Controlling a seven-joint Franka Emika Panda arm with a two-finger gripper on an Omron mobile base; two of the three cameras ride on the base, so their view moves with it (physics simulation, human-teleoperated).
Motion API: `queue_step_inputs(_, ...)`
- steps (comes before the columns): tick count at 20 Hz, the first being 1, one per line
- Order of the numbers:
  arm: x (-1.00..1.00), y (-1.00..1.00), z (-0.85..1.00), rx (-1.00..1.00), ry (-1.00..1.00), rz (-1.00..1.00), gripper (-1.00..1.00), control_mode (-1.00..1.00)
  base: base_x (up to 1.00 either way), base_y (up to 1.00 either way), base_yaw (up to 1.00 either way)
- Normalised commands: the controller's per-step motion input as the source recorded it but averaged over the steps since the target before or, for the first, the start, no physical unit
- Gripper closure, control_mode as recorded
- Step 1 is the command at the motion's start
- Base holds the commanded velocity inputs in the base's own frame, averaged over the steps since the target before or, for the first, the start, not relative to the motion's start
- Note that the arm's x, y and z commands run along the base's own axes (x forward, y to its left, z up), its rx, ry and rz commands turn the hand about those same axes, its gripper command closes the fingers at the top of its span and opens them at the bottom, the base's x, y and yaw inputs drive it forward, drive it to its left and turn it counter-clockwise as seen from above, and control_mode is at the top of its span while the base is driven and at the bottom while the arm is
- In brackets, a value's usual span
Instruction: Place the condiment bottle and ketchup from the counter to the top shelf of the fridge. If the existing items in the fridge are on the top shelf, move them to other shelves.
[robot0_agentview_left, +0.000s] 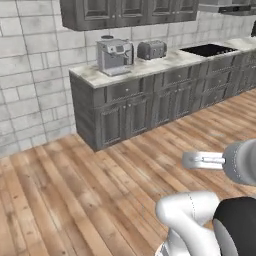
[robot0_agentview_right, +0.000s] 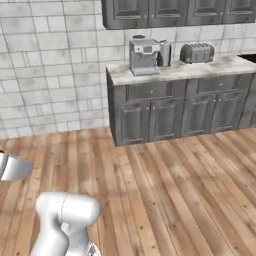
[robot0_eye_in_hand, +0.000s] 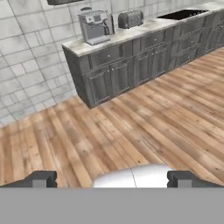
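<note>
My gripper (robot0_eye_in_hand: 111, 179) is open; its two dark fingertips (robot0_eye_in_hand: 41, 179) stand far apart at the bottom of the hand view with nothing between them. It hangs over bare wooden floor and points toward a cabinet run. The condiment bottle, the ketchup, the fridge with its top shelf and the task's counter are out of view. My white arm (robot0_agentview_left: 192, 212) rises at the lower right of the left base view.
A long marbled slab (robot0_agentview_left: 95, 75) on dark grey cabinets (robot0_agentview_left: 125, 117) carries a coffee machine (robot0_agentview_left: 115, 56) and a toaster (robot0_agentview_left: 151, 49), with a black cooktop (robot0_agentview_left: 209, 49) farther right. A tiled wall (robot0_agentview_left: 35, 75) stands to the left. Open wooden floor (robot0_agentview_left: 85, 190) lies between me and the cabinets.
</note>
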Motion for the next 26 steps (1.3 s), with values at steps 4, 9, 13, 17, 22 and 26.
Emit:
queue_step_inputs(4,0.00,0.00,0.00,0.00,0.00,0.00,-1.00,1.00,0.32,0.00,-0.73)
queue_step_inputs(9,0.00,0.00,0.00,0.00,0.00,0.00,-1.00,1.00,0.27,0.00,-0.75)
queue_step_inputs(13,0.00,0.00,0.00,0.00,0.00,0.00,-1.00,1.00,0.23,0.00,-0.74)
queue_step_inputs(17,0.00,0.00,0.00,0.00,0.00,0.00,-1.00,1.00,0.33,0.00,-0.74)
queue_step_inputs(22,0.00,0.00,0.00,0.00,0.00,0.00,-1.00,1.00,0.73,0.16,-0.62)
queue_step_inputs(26,0.00,0.00,0.00,0.00,0.00,0.00,-1.00,1.00,1.00,0.57,-0.42)
